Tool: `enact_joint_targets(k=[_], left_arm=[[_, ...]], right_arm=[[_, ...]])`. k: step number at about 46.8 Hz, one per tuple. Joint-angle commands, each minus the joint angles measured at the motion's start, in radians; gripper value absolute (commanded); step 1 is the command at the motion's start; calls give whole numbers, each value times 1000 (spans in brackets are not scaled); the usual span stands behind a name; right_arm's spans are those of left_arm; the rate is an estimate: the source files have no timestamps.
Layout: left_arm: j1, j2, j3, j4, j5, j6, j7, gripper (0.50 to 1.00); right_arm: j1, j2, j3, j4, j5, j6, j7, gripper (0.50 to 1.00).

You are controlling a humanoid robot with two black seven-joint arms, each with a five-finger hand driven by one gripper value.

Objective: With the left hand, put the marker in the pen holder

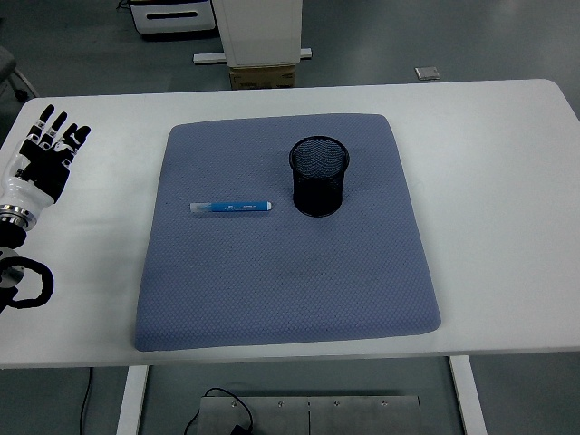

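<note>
**Left hand flat at the table's nine o'clock edge, marker lying on the mat**

The left hand (47,154) is seen at about nine to ten o'clock on the white table (489,181), its fingers extended and slightly spread, with nothing held. The table is largely covered at its centre by a blue-grey mat (290,290). A grey floor, a white cabinet base (261,32) and a cardboard box (263,76) are seen beyond the far edge at twelve o'clock. A black mesh pen holder (318,176) is stood upright on the mat, toward one o'clock of its centre. The blue marker (232,207) is laid flat on the mat just beside the holder, at its nine o'clock, not touching. Its long axis runs from nine to three o'clock, the white end turned toward nine.
</note>
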Motion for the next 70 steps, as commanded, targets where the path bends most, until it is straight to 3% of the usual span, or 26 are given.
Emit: enact_joint_targets(k=[1, 37, 47, 51, 57, 61, 67, 70], left_arm=[[-2, -3, 0, 0, 11, 2, 0, 1000], [15, -38, 1, -9, -46, 8, -5, 1000], [15, -12, 3, -40, -57, -116, -2, 1000], [15, 32, 3, -45, -58, -162, -1, 1000], [0, 52, 4, -43, -43, -161, 6, 1000], [-33, 61, 12, -46, -40, -109, 43, 1000], [-118, 95, 110, -69, -38, -32, 199, 1000], [-152, 124, 155, -97, -40, -24, 235, 1000]], right_arm=[[0, 0, 0, 0, 0, 0, 0, 1000], [0, 0, 0, 0, 0, 0, 0, 1000], [0, 0, 0, 0, 0, 0, 0, 1000], [0, 0, 0, 0, 0, 0, 0, 1000], [0, 0, 0, 0, 0, 0, 0, 1000], [0, 0, 0, 0, 0, 0, 0, 1000], [0, 0, 0, 0, 0, 0, 0, 1000], [0, 0, 0, 0, 0, 0, 0, 1000]])
